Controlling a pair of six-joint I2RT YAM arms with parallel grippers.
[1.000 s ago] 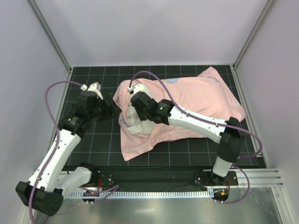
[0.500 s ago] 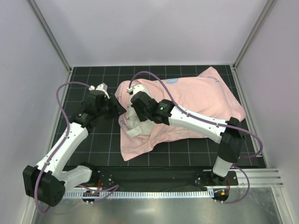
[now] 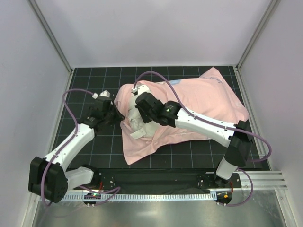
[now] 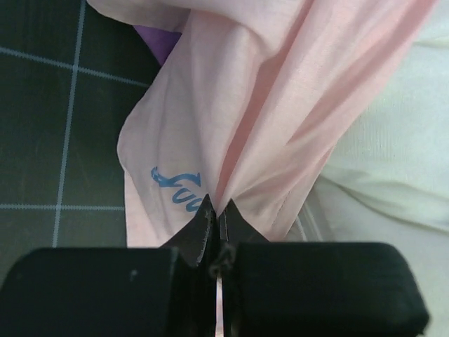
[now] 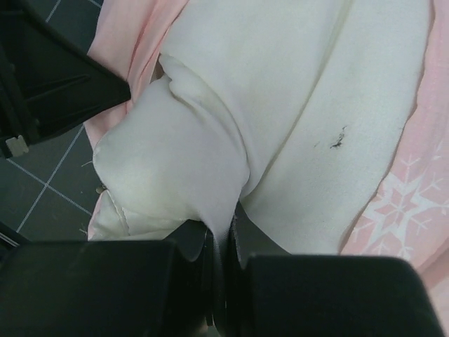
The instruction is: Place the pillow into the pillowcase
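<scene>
Pillow (image 3: 138,124): white and plump, mostly swallowed by pillowcase (image 3: 203,101), only its left end bared at the mouth of the case, about mid-desk. Long axis left to right, tilting a little toward the far right; bared end pointing left, toward left hand (image 4: 215,212). Pillowcase lying along the same line, pale pink, open mouth at the left, other end reaching the far right of the desk. Left hand pressed together on a gathered fold of the pink cloth at the mouth, blue printed lettering just beside the pinch, a purple patch peeking out beyond. Right hand (image 5: 223,233) reaching in over the case from the right, pinching a bunched lump of pillow fabric at the bared end, a small dark speck on the white cloth nearby. Both hands near each other at the mouth. Black gridded desk (image 3: 90,78) beneath; purple cables (image 3: 151,72) looping over the arms; pale walls (image 3: 151,33) on three sides
</scene>
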